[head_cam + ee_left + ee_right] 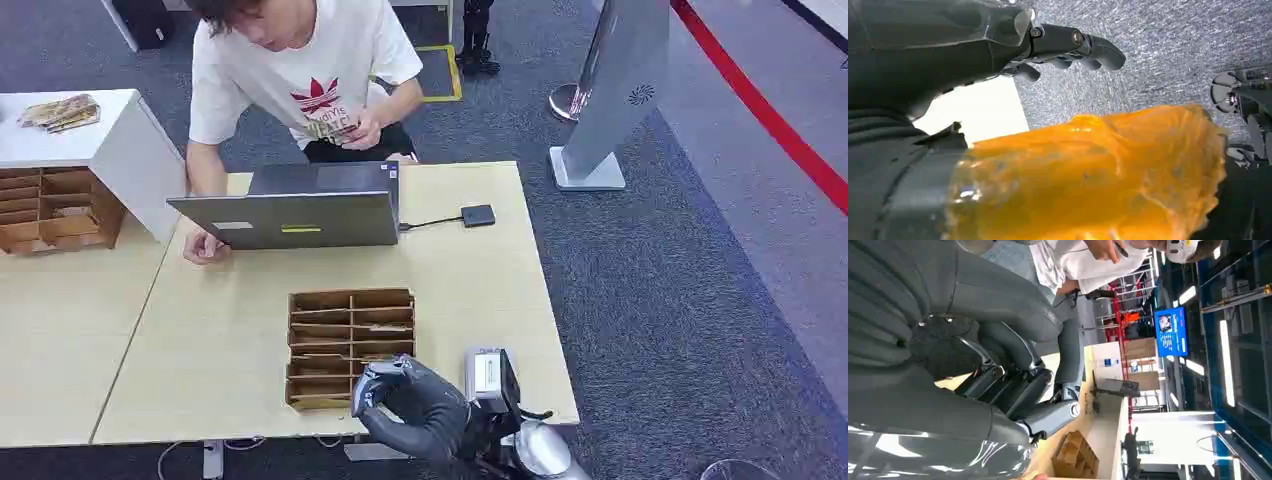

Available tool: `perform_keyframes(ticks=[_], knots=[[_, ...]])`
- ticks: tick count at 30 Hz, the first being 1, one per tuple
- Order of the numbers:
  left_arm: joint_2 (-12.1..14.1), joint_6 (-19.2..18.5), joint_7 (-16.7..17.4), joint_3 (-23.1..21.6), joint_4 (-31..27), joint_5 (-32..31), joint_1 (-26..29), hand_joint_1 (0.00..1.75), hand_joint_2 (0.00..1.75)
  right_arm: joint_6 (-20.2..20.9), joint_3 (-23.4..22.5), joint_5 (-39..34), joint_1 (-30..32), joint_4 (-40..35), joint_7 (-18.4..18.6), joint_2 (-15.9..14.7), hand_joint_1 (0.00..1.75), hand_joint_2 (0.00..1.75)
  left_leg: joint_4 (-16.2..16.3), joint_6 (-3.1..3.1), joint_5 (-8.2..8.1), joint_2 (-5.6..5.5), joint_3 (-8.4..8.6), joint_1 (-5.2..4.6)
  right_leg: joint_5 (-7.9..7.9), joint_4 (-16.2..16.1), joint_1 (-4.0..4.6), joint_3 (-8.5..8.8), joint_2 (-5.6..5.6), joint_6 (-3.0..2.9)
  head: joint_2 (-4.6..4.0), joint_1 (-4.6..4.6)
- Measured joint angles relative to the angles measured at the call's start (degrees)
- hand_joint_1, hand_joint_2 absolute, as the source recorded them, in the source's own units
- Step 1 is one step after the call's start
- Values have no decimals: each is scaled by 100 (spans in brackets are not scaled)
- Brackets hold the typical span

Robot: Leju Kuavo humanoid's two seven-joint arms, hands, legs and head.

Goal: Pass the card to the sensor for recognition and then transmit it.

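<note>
The right hand (405,400) hung over the near right corner of the wooden box (350,298). Its dark fingers were curled down toward the slots. They were bent in, but the pictures did not show if they held a card or pinched anything, so I could not tell. A small grey block (490,375) sat on the wrist just behind the hand.

The wooden box lay right under the hand on the light table (470,290). It had many small slots in two columns. Some slots had thin flat things in them, too small to tell what.

Farther from the hand, past the box, stood a grey laptop (300,215). A thin black cable (430,223) ran from the laptop's side to the sensor (477,215). The sensor was a small black square lying flat on the table, well apart from the hand, on the far side and a bit to its right.

Behind the laptop a person (310,70) in a white shirt leaned over, with one fist (205,247) resting on the table.

Far off to the left of the hand was a white shelf (120,140) with another wooden box (50,205) beside it.

The left hand (998,45) hung over grey carpet (1158,45). Its fingers (1098,50) were stretched out and held nothing. Something orange and blurry (1098,175) was close to its camera.
</note>
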Motion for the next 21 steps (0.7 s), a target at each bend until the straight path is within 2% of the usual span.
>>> perform_keyframes(ticks=[16,17,18,19,20,21], knots=[[0,4,0,0,0,-13,1,0,0,0,0,13,0,0,-11,0,175,175,0,0,0,0,0,0,0,0,0,0,0,0,0,0],[0,4,0,2,0,-13,1,0,0,0,0,13,0,0,-11,0,10,175,0,0,0,0,0,0,0,0,0,0,0,0,0,0],[0,2,0,2,0,-15,1,0,0,0,0,13,0,0,-11,0,0,175,0,0,0,0,0,0,0,0,0,0,0,0,0,0],[0,4,0,2,0,-15,1,0,0,0,0,13,0,0,-11,0,0,175,0,0,0,0,0,0,0,0,0,0,0,0,0,0],[0,4,0,2,0,-15,1,0,0,-2,0,13,0,0,-13,0,0,0,0,0,0,0,0,0,0,0,0,0,0,0,0,0],[0,7,0,2,0,-15,1,0,0,-13,0,13,0,0,-15,0,0,0,0,0,0,0,0,0,0,0,0,0,0,0,0,0]])
